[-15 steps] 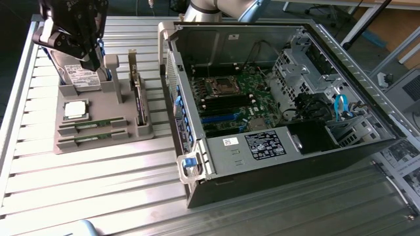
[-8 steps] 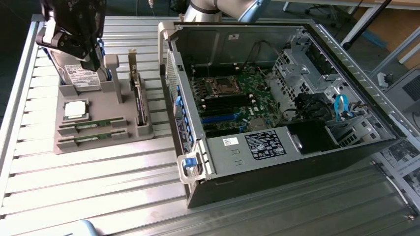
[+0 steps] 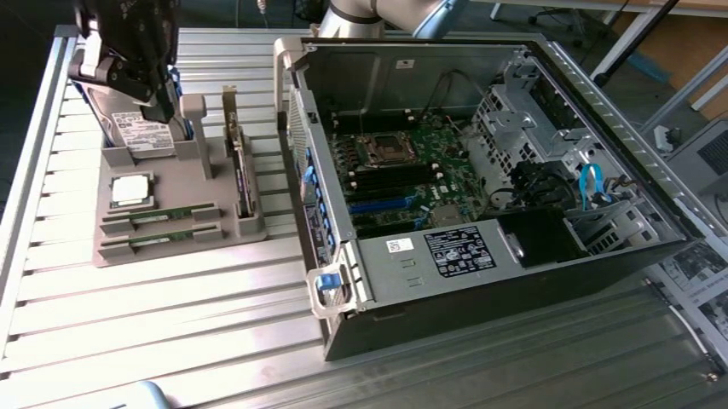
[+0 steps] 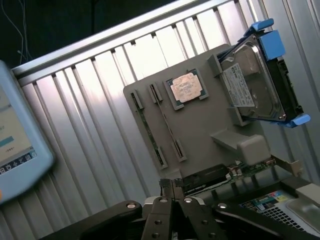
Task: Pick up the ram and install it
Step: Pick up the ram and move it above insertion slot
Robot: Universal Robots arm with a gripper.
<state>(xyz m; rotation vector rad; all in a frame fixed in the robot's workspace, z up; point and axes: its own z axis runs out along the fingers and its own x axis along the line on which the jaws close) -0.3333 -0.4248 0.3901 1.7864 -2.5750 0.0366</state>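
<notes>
Two ram sticks (image 3: 170, 214) (image 3: 170, 239) lie on edge in the slots of a grey holder tray (image 3: 153, 256) at the exterior view's left. In the wrist view the ram sticks (image 4: 148, 128) (image 4: 169, 131) appear as thin strips in that tray (image 4: 210, 120). My gripper (image 3: 162, 106) hangs above the tray's far end, over the hard drive (image 3: 142, 132). Its fingers (image 4: 172, 186) are shut together with nothing between them, well apart from the ram. The open computer case (image 3: 478, 170) lies to the exterior view's right, motherboard (image 3: 404, 175) exposed with its long memory slots (image 3: 387, 204).
The tray also carries a silver processor chip (image 3: 131, 189), the blue-framed hard drive (image 4: 257, 82) and an expansion card (image 3: 239, 175) standing on edge. A light-blue tablet (image 4: 20, 140) lies beside the tray. The case wall with a blue latch (image 3: 327, 285) rises between tray and motherboard.
</notes>
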